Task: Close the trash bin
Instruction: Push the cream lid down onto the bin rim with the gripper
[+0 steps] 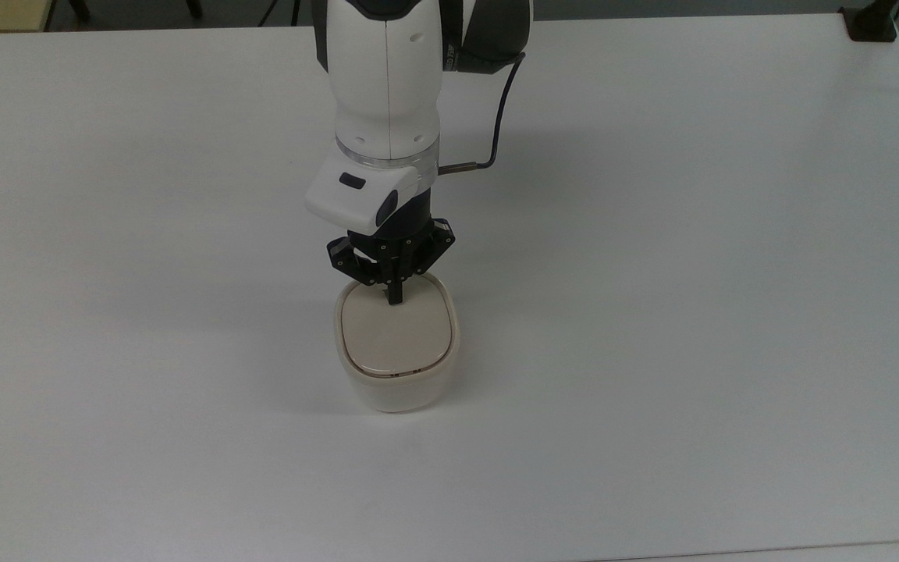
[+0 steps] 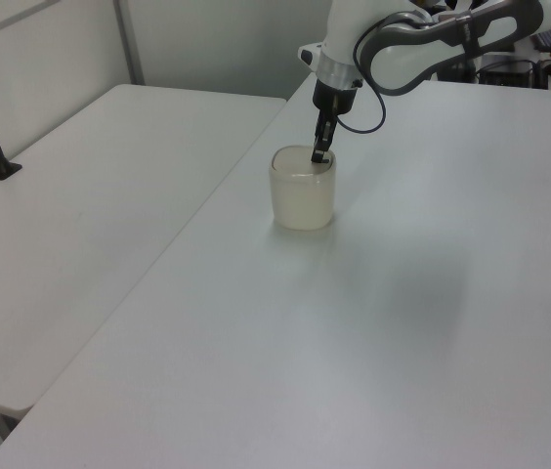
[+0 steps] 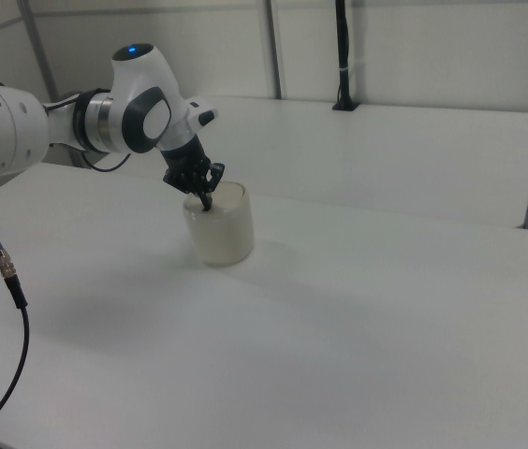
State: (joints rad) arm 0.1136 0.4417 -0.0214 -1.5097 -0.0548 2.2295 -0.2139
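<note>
The trash bin [image 1: 396, 351] stands upright near the middle of the white table [image 1: 691, 312], a small cream-white tub with a rounded-square mouth. Its flat beige lid [image 1: 395, 332] now lies level inside the rim, and in the top view no gap or brownish interior shows around it — so the closing looks essentially done. The gripper [image 1: 396, 299] has its 2 fingers drawn together into a single narrow tip, grasping nothing, with that tip pressing down on the lid close to the edge nearest the arm. The left view shows the same: the tip resting on the top of the bin, the lid flush. Whether the latch has caught cannot be told. What seems left is 1 small thing — lifting the gripper away.
</note>
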